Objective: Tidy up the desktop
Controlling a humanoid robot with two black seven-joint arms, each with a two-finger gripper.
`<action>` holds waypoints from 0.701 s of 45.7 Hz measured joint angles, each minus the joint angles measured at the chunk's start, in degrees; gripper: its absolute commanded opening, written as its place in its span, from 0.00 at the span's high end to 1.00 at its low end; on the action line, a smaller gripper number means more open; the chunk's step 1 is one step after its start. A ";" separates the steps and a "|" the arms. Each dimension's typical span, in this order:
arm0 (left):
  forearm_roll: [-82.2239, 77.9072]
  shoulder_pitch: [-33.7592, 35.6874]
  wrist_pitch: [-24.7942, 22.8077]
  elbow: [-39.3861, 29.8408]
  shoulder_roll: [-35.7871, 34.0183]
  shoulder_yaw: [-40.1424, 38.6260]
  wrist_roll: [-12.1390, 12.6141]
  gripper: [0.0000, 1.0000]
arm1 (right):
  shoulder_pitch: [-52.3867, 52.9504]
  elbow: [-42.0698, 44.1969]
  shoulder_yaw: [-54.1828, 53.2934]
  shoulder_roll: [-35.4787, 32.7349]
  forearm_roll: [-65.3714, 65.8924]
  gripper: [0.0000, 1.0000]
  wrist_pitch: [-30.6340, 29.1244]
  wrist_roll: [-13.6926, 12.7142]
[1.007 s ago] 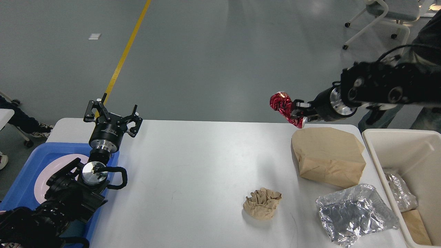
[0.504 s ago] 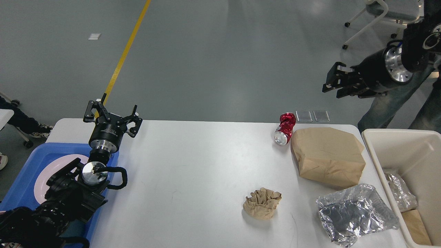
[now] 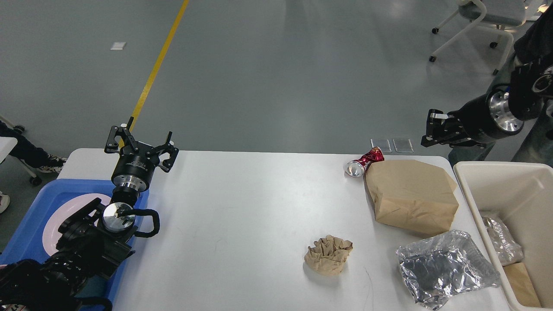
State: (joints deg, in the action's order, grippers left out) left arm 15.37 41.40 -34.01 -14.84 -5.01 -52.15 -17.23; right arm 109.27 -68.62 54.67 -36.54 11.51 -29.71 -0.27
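Head view, contents as seen:

- Counter (image 3: 242,207): the white desktop with rounded corners, filling the lower middle of the frame; a thin dark scratch shows near its lower right.
- Left end effector (image 3: 140,142): at centre left, over the counter's upper-left corner, fingers spread apart and holding nothing.
- Right end effector (image 3: 434,129): at the right edge, upper part, above the floor beyond the counter's far right corner; seen dark and partly end-on, so I cannot tell whether its fingers are apart or together. Nothing is visibly held.
- Crushed red can (image 3: 363,162): lying on its side at the counter's far edge, touching the upper-left corner of the brown paper bag (image 3: 410,194).
- Crumpled brown paper ball (image 3: 329,255): lower centre-right, apart from the rest.
- Crumpled foil tray (image 3: 445,268): lower right, just below the bag.
- Beige bin (image 3: 510,177): right edge, beside the counter, with foil and brown scraps inside.
- Blue tray (image 3: 30,220): lower left, carrying a pink plate (image 3: 60,216), partly hidden by my left arm.
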 measured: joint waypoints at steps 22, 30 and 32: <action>0.01 0.00 0.00 0.00 -0.01 0.00 0.00 0.03 | -4.26 2.04 3.20 -0.20 3.58 0.99 1.27 -0.05; 0.01 0.00 0.00 0.00 -0.01 -0.03 0.00 0.04 | -13.50 9.14 6.78 -0.29 6.28 0.12 8.38 -0.08; 0.00 0.00 0.00 0.00 -0.01 -0.03 0.00 0.04 | -17.13 11.88 6.96 -0.29 6.30 0.00 11.13 -0.07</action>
State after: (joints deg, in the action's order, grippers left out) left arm 15.38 41.40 -34.01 -14.84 -5.01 -52.18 -17.23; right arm 92.14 -56.74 61.63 -36.83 17.81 -18.58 -0.34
